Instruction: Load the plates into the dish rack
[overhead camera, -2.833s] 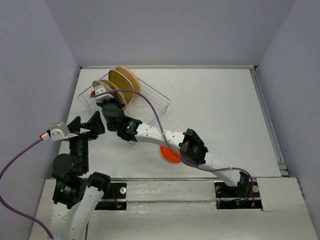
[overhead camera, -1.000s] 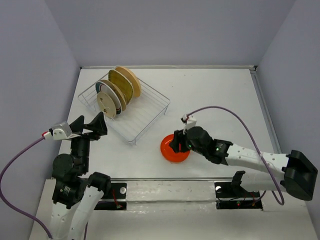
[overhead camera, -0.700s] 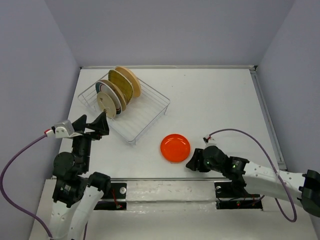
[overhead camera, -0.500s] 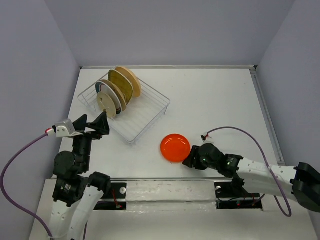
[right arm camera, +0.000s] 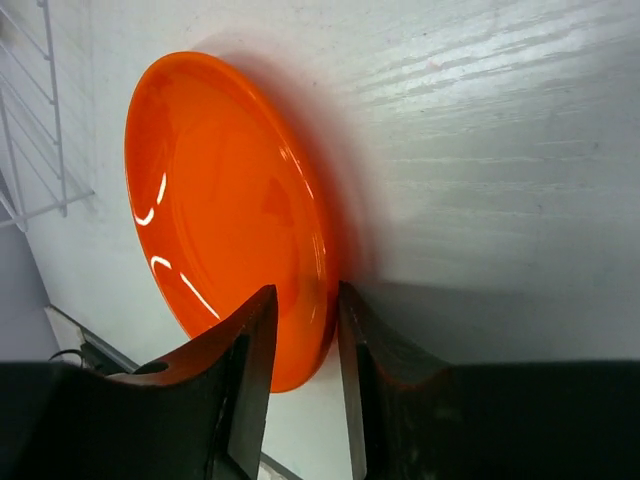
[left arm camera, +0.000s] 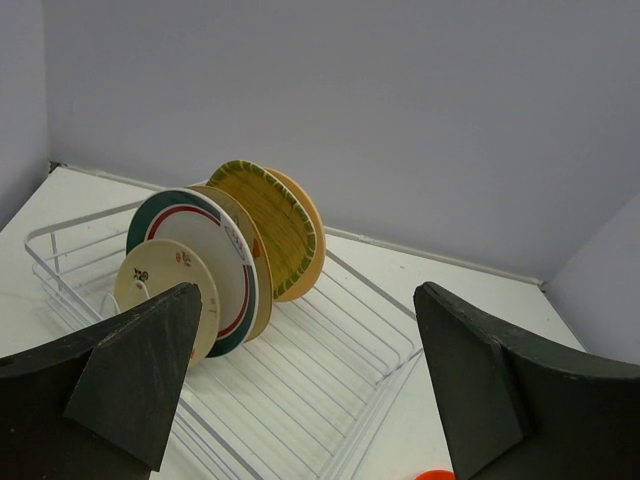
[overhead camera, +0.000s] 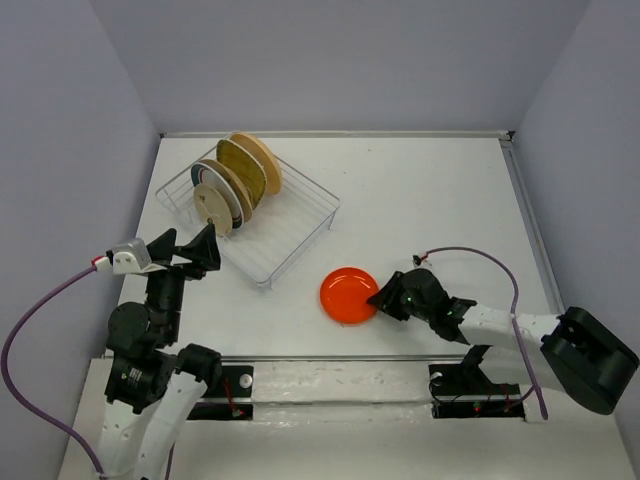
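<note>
Five plates (left arm camera: 230, 250) stand on edge between the tines at the far left end of the dish rack (overhead camera: 285, 235), and one plate remains outside it. The small red-orange plate (overhead camera: 350, 296) lies flat and face up on the desk (overhead camera: 430, 200), near the rack's nearest corner, on the side towards the arm bases. The right gripper (overhead camera: 378, 299) sits low at the plate's edge farthest from the rack. In the right wrist view, the right gripper (right arm camera: 305, 300) straddles the raised rim of the plate (right arm camera: 220, 200), one finger over the inner face and the other outside the edge. Its jaws are only narrowly apart, and whether they have clamped the rim cannot be told. The plate looks rigid, light and glossy, so it is likely slippery and could chip if dropped. The rim is the only real place to grip, and a firm pinch there seems needed before tilting it upright. The left gripper (overhead camera: 185, 250) hovers just beside the rack's near left side with its jaws spread wide, holding nothing.
</note>
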Motion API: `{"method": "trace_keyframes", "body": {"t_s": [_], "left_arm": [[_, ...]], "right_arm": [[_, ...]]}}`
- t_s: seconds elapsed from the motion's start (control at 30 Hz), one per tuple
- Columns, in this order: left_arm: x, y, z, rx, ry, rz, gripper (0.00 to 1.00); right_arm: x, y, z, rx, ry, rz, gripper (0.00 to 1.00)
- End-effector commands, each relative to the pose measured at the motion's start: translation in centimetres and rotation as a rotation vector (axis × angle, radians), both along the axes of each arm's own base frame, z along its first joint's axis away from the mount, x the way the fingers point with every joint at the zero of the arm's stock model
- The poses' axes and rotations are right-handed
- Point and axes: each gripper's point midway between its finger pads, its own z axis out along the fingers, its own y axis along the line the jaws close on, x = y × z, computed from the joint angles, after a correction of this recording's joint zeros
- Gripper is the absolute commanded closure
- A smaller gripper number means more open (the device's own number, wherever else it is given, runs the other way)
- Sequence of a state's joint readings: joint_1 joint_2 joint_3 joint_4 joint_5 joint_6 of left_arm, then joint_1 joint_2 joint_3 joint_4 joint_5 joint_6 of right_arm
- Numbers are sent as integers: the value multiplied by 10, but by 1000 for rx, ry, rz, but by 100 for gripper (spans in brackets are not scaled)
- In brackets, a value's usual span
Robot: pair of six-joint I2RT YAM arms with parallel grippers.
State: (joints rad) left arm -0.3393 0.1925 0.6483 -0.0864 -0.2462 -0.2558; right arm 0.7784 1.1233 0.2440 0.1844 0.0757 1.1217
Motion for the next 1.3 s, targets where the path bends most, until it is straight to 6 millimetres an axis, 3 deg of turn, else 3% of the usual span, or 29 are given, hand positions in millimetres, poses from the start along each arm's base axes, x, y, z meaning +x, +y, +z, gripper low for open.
{"method": "trace_keyframes", "body": {"t_s": [0.0, 0.03, 0.07, 0.1, 0.2, 0.3, 0.37, 0.43, 0.47, 0.5, 0.57, 0.6, 0.63, 0.67, 0.7, 0.73, 0.8, 0.83, 0.87, 0.9, 0.93, 0.97, 1.07, 1.1, 1.13, 1.17, 1.2, 1.27], "left_arm": [[1, -3, 14, -8, -43, -11, 1], [2, -3, 14, -7, -42, -11, 1], [2, -3, 13, -5, -40, -11, 1], [2, -3, 13, -4, -40, -9, 1], [3, -3, 13, -3, -37, -7, 1], [3, -1, 13, -6, -38, 1, 1], [2, 3, 14, -6, -43, 19, 1], [-1, 8, 19, -16, -60, 42, 1], [-1, 11, 19, -19, -61, 53, 1], [-1, 12, 20, -20, -66, 57, 1], [-1, 13, 20, -21, -66, 65, 1], [-1, 16, 20, -24, -65, 79, 1], [-2, 18, 21, -29, -67, 87, 1], [-2, 21, 21, -38, -67, 102, 1], [-2, 23, 21, -42, -65, 112, 1], [-3, 24, 21, -47, -64, 119, 1], [-4, 29, 22, -58, -64, 146, 1], [-6, 31, 23, -63, -69, 153, 1], [-7, 34, 22, -68, -68, 166, 1], [-10, 40, 24, -83, -74, 194, 1], [-11, 44, 23, -93, -70, 212, 1], [-13, 48, 23, -106, -68, 235, 1], [-19, 69, 21, -183, -51, 342, 1], [-21, 76, 20, -205, -49, 384, 1], [-23, 79, 20, -226, -50, 395, 1], [-24, 81, 18, -236, -43, 410, 1], [-27, 86, 18, -255, -46, 434, 1], [-29, 89, 16, -282, -47, 446, 1]], "right_arm": [[1, -9, -28, -43, 52, -38, 70], [2, -7, -29, -41, 56, -38, 76], [5, -3, -27, -33, 54, -33, 90], [8, -2, -26, -31, 55, -36, 93], [15, 7, -11, -17, 15, -7, 93], [26, -6, 25, -102, -68, -16, 93], [37, -13, 73, -154, -225, -27, 93], [50, -11, 134, -158, -360, -54, 93], [49, -3, 151, -186, -414, -13, 93], [54, 9, 190, -153, -483, -10, 93], [61, 22, 220, -190, -559, -15, 93], [68, 36, 218, -262, -584, 19, 93], [69, 55, 247, -243, -639, 31, 93], [75, 66, 259, -253, -678, 35, 93], [86, 85, 249, -284, -676, 58, 93], [92, 101, 270, -266, -724, 69, 93], [104, 127, 283, -254, -763, 69, 93], [113, 151, 263, -303, -748, 101, 93], [119, 168, 293, -273, -791, 76, 93], [124, 180, 294, -307, -813, 85, 93], [139, 192, 273, -379, -798, 72, 93], [142, 204, 295, -347, -822, 48, 93], [153, 237, 277, -370, -827, 65, 93], [153, 249, 297, -339, -855, 52, 93], [156, 256, 298, -358, -865, 36, 93], [159, 269, 277, -421, -869, 56, 93], [156, 280, 297, -397, -902, 38, 93], [162, 290, 296, -446, -922, 4, 93]]}}
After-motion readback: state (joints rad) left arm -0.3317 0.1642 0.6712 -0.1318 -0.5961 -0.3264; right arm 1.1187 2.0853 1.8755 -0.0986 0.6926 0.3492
